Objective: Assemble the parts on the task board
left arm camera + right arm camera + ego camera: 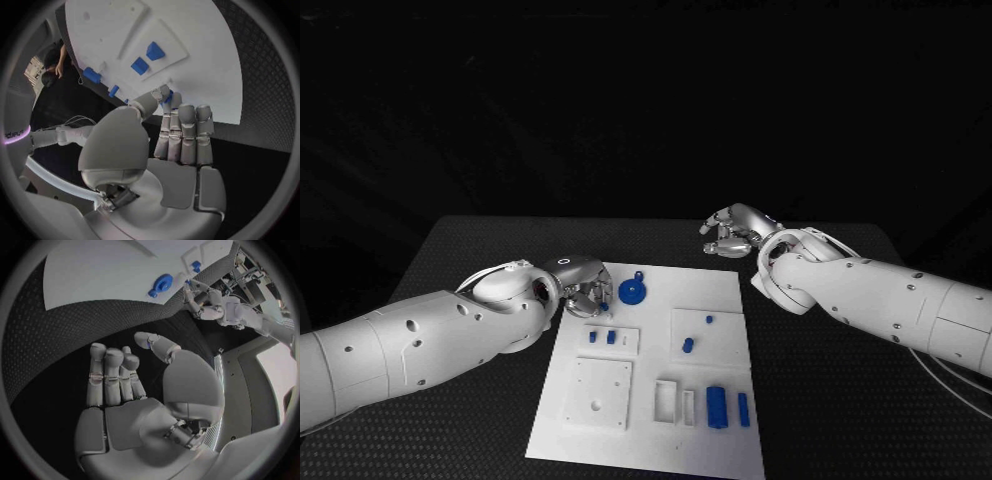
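1. Left hand [584,285] at the task board's [718,290] far-left edge, thumb and a finger pinching a small blue part [168,97]; lower it straight, seat it without tilt.
2. Round blue part [632,292] just beside, on the board.
3. Right hand [733,232] beyond the board's far edge, above the tabletop [473,250], fingers loosely curled, holding nothing.
4. Pinched part's shape and target recess mostly hidden by fingers.
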### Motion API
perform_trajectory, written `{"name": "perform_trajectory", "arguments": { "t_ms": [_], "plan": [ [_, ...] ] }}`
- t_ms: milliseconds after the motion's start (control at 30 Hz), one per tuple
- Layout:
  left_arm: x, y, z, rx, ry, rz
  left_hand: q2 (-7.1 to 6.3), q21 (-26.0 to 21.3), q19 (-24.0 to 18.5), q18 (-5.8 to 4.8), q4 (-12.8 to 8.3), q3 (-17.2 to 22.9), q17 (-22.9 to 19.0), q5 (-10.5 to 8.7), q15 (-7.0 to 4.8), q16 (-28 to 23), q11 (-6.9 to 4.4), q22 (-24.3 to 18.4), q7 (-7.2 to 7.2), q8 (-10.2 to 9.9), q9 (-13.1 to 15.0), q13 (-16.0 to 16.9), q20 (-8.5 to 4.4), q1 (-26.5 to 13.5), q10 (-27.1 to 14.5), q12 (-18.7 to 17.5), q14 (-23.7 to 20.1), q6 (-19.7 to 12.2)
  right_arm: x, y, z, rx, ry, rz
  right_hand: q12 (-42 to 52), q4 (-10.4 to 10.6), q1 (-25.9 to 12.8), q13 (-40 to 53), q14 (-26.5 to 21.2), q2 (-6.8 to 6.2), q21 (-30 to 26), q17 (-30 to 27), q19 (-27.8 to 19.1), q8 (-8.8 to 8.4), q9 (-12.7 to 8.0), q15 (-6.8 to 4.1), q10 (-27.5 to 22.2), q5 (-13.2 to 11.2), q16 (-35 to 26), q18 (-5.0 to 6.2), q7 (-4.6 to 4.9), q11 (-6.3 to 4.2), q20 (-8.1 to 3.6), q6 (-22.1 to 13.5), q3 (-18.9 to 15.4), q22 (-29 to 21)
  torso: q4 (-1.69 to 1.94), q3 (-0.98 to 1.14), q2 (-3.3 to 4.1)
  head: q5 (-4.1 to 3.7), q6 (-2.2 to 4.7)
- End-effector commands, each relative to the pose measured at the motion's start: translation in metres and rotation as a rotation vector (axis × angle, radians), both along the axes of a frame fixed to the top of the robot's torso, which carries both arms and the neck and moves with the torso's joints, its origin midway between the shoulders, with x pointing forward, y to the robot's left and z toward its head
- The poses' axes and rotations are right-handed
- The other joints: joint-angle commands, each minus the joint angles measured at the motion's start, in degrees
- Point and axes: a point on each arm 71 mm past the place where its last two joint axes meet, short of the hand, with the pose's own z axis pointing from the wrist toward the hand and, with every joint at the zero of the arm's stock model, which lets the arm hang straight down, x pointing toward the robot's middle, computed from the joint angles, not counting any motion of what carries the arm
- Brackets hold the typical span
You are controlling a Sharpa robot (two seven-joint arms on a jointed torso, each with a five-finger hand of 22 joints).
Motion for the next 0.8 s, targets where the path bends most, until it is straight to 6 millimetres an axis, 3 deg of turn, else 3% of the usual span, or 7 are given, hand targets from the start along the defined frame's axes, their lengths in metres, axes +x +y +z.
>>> {"name": "perform_trajectory", "arguments": {
  "t_ms": [33,800],
  "plan": [
    [0.0000,-0.0026,-0.0009,0.021,0.001,-0.017,0.27,0.0,0.4,0.73,-0.1,0.3,0.0,0.13,-0.27,0.2,0.02,0.4,0.09,0.2,0.1,0.0,-3.22,0.0,0.5,0.1,0.1,0.3,-0.0006,0.0019,0.0000,-0.008,-0.002,0.017,0.2,-0.1,0.1,-0.1,-0.1,0.39,-0.3,-0.1,0.0,0.18,-0.1,-0.31,-5.5,0.3,0.2,0.93,0.13,0.34,0.19,0.4,-0.1,0.1,-0.05,0.03,-0.01,0.05,-0.03],
    [-0.0041,-0.0071,-0.0084,0.041,0.036,-0.037,0.31,0.0,0.4,0.68,-0.1,0.3,0.0,0.05,-0.26,0.2,0.02,0.4,0.10,0.1,0.0,0.0,-3.24,-0.1,0.6,0.0,0.1,0.3,-0.0005,0.0021,0.0001,-0.008,-0.003,0.017,0.2,-0.2,0.2,-0.1,-0.1,0.40,-0.3,-0.1,0.1,0.20,-0.1,-0.31,-5.5,0.3,0.2,0.93,0.13,0.34,0.19,0.4,-0.1,0.1,-0.02,-0.01,-0.01,-0.10,-0.25]
  ]
}}
